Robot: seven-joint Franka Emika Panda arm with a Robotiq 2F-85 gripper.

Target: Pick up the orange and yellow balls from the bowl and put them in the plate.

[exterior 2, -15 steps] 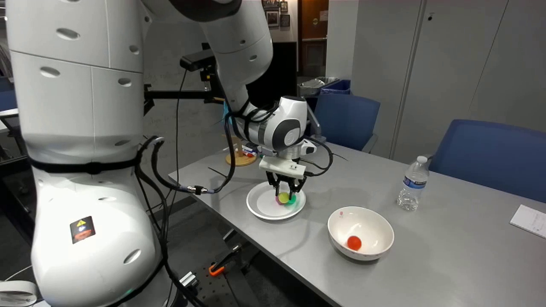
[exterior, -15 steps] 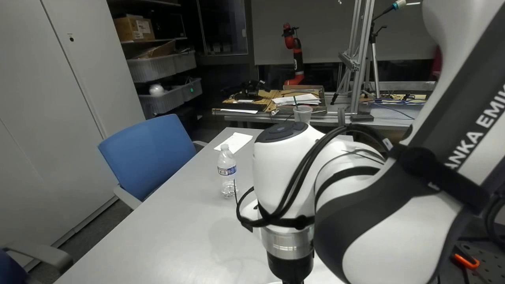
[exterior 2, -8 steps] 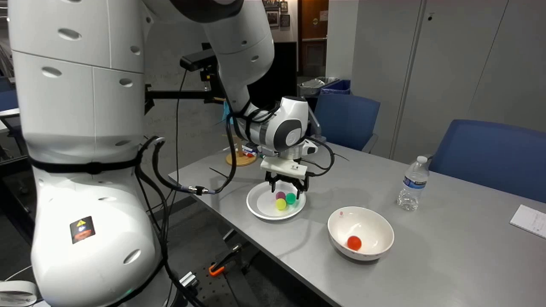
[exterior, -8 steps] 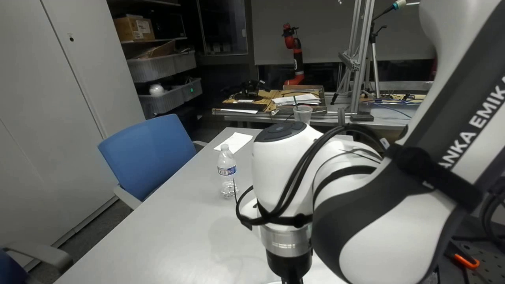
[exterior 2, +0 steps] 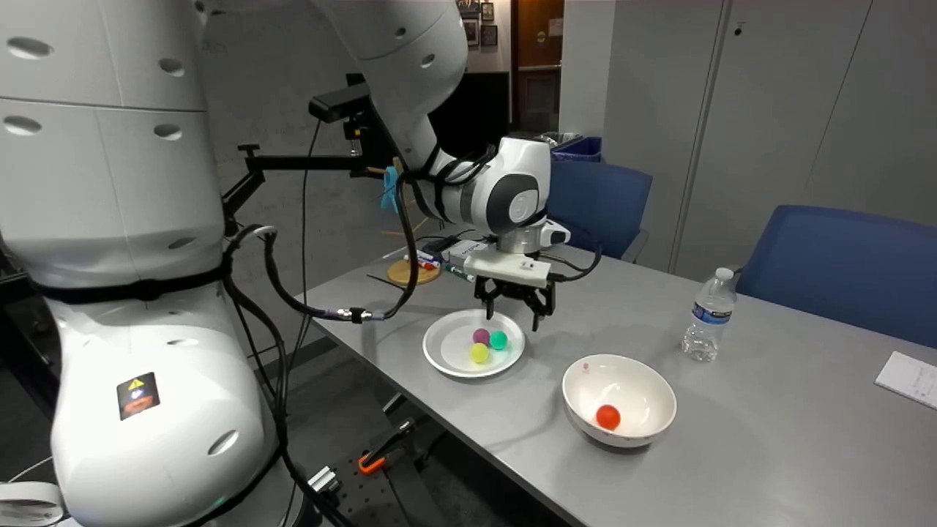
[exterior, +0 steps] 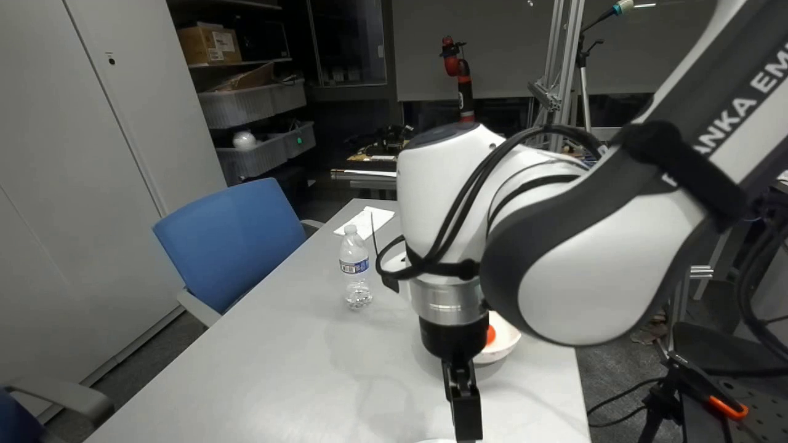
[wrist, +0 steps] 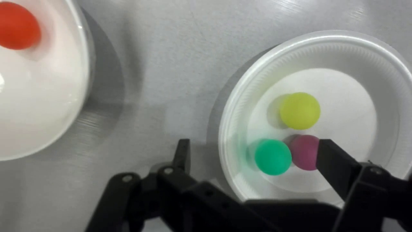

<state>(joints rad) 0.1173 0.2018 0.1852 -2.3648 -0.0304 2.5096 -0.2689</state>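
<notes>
Raised since the earlier frame: gripper (exterior 2: 513, 319) and arm (exterior: 572, 277).
Gripper: fingers (wrist: 336, 167) wide apart and unladen; in the wrist view one shows against the plate (wrist: 351, 100), the other against the grey table (wrist: 173, 80). Plate: white, round, ribbed rim; contents, one yellow ball (wrist: 300, 111), one green ball (wrist: 273, 157) and one purple ball (wrist: 304, 152), the last partly hidden by a finger. Bowl (exterior 2: 646, 399): white, deep, small pink mark inside; contents, one orange ball (exterior 2: 607, 417). Arm: dark panel lettered "ANKA EM", cut off by the frame edge; sticker (exterior 2: 137, 395) with yellow warning triangle, wording too small to read. Bottle (exterior 2: 708, 316), in both exterior views: clear, upright, on the table near the bowl; blue-and-white label (exterior: 354, 266), text not legible. Carton (exterior: 210, 44), background: white label, likewise unreadable.
</notes>
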